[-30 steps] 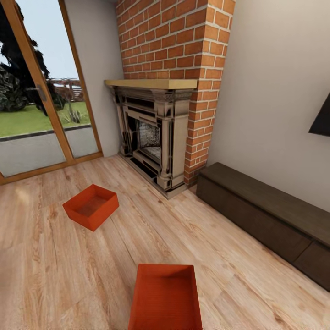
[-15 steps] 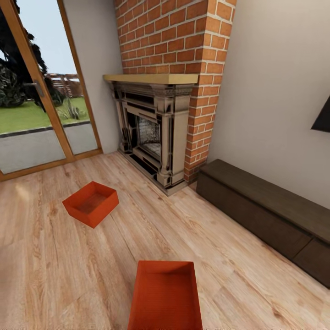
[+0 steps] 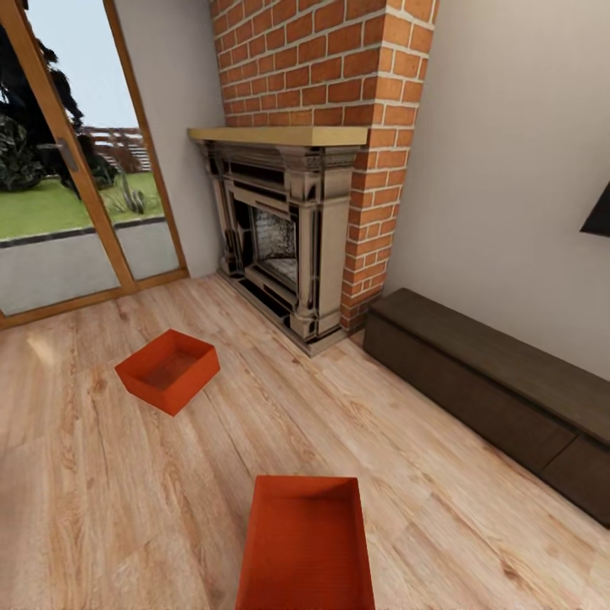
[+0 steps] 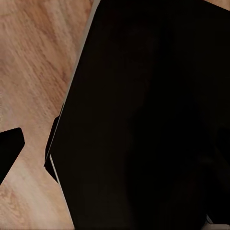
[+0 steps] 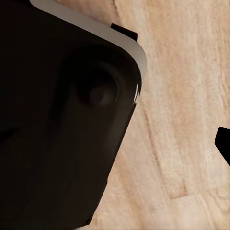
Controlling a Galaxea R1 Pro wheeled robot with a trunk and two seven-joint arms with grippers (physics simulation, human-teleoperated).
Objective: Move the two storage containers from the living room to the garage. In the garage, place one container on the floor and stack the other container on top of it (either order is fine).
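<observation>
Two orange-red storage containers lie on the light wood plank floor (image 3: 110,500) of the living room. In the head view, one container (image 3: 168,370) sits to the left, ahead of the glass doors, turned at an angle. The other container (image 3: 307,542) lies close in front of me at the lower middle, cut off by the picture's edge. Both are empty. A dark fingertip (image 4: 8,149) of my left gripper shows at the left wrist view's edge, over bare planks. A dark fingertip (image 5: 224,143) of my right gripper shows likewise at the right wrist view's edge. Nothing is between the fingers.
An ornate fireplace (image 3: 284,237) with a brick column (image 3: 339,76) stands ahead. A long dark low cabinet (image 3: 491,398) runs along the cream wall on the right. Wood-framed glass doors (image 3: 68,169) stand at the left. My own dark body (image 4: 153,120) blocks much of both wrist views.
The whole head view has shifted a little, so the camera tilted slightly down. The containers lie where they were on the floor.
</observation>
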